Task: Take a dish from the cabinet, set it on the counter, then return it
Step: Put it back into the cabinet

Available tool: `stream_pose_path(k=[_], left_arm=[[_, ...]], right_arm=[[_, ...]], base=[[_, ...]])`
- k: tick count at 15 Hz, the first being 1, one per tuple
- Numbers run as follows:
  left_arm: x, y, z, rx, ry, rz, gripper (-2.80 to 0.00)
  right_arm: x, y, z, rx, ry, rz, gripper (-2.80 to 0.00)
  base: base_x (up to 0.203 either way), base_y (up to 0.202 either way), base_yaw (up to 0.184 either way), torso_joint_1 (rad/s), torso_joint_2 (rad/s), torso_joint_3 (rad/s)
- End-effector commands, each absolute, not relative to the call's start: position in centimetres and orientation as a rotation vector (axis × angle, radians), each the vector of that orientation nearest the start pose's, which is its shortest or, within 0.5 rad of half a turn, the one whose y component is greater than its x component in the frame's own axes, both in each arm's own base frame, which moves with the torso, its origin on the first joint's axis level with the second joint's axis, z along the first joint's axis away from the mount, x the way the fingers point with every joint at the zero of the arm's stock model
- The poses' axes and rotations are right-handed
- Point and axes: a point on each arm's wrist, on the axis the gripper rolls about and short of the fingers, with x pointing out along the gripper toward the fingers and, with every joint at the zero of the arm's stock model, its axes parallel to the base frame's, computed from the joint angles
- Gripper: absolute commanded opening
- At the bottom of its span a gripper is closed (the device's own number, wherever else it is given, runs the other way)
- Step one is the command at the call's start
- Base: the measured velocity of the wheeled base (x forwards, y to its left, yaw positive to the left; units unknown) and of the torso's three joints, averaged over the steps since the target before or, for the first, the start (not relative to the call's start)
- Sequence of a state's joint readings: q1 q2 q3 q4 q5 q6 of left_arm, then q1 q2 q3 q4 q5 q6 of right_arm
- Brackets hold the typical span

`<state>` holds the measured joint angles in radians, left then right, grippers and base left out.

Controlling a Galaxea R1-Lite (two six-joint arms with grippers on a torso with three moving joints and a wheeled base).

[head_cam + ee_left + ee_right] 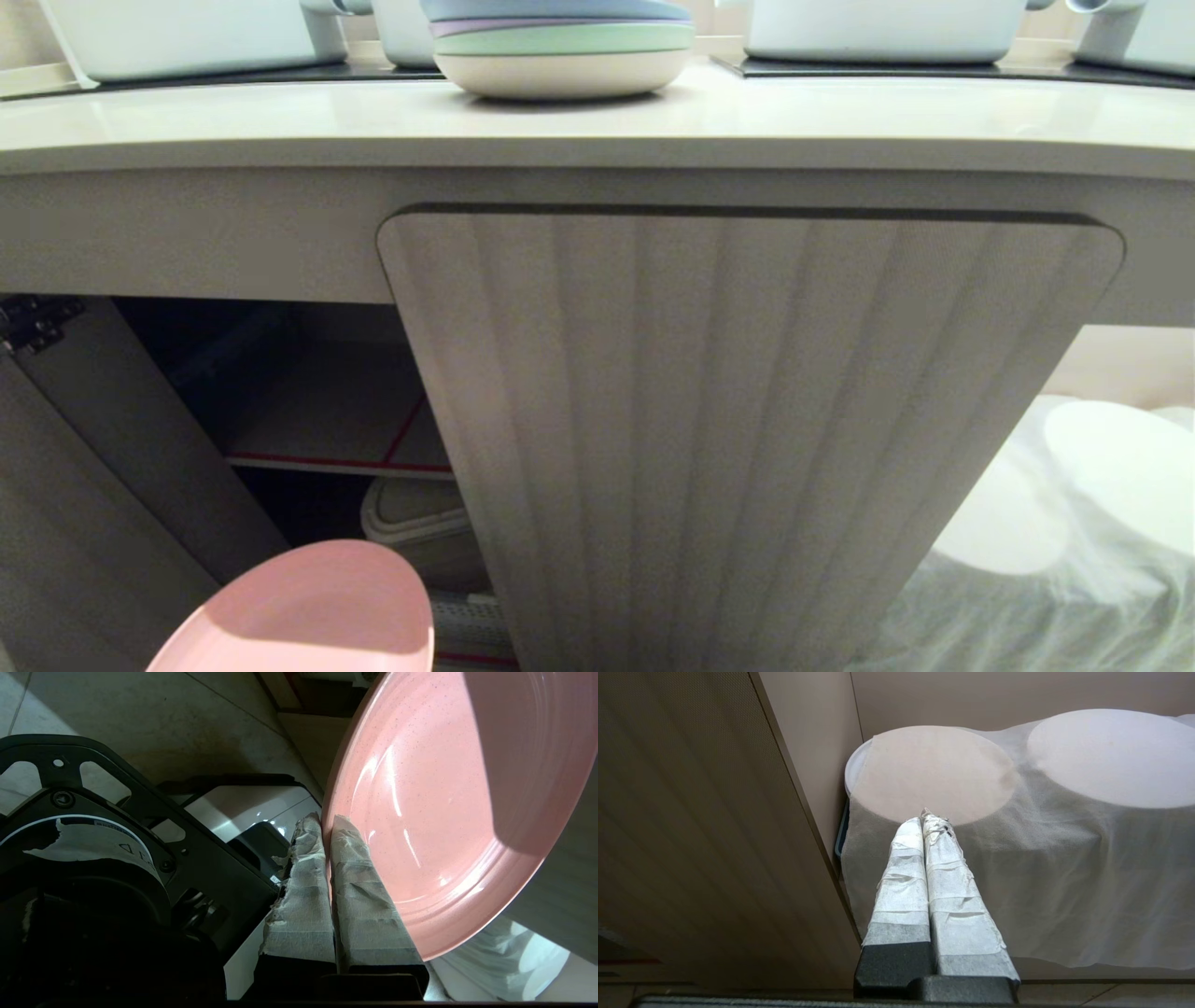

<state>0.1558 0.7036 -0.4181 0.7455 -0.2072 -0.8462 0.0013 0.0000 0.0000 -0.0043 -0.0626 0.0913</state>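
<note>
Cream countertop and fluted cabinet fill our head view, the counter smooth with a rounded front edge, the closed door ribbed vertically with rounded corners. We take the pink dish as the landmark: a round, shallow plate with a low raised rim and faint concentric rings, finely speckled and catching soft highlights. It sits low, in front of the cabinet's open left bay and well below the counter. At the dish's rim we see the left gripper, its tape-wrapped fingers clamped on the plate's edge, one against each face. Behind the dish lies the dark interior with a red-edged shelf and a pale lidded bin beneath it. Far above the dish, a stack of plates in blue, lilac, green and cream rests on the counter, flanked by white pots. Well to the dish's right, the right gripper hangs idle beside the door, fingers pressed together, over cloth-draped round shapes.

We judge the dish to be in transit between cabinet and counter; which way we cannot tell. If outbound, the next move calls for a lift clear of the counter's front edge, keeping the plate level and short of the stack.
</note>
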Motion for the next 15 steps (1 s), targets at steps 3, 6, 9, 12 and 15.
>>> stream_pose_path(k=[3,6,9,12,15], left_arm=[[2.1,0.0,13.6,-0.965,0.901,0.430,-2.80],[2.6,0.1,14.3,-0.970,0.874,0.441,-2.80],[3.6,0.3,15.1,-0.997,0.840,0.458,-2.80],[4.5,0.5,15.4,-1.001,0.819,0.454,-2.80],[5.1,0.8,15.5,-1.011,0.796,0.498,-2.80]], right_arm=[[-2.3,-0.1,7.6,0.092,-0.007,-0.061,-2.80],[-2.3,-0.1,7.6,0.092,-0.007,-0.061,-2.80],[-2.3,-0.1,7.6,0.092,-0.008,-0.061,-2.80],[-2.3,-0.1,7.6,0.092,-0.008,-0.061,-2.80],[-2.3,-0.1,7.6,0.092,-0.009,-0.061,-2.80]], base=[[0.000,0.000,0.000,0.000,0.00,0.000],[0.000,0.000,0.000,0.000,0.00,0.000],[0.000,0.000,0.000,0.000,0.00,0.000],[0.000,0.000,0.000,0.000,0.00,0.000],[0.000,0.000,0.000,0.000,0.00,0.000]])
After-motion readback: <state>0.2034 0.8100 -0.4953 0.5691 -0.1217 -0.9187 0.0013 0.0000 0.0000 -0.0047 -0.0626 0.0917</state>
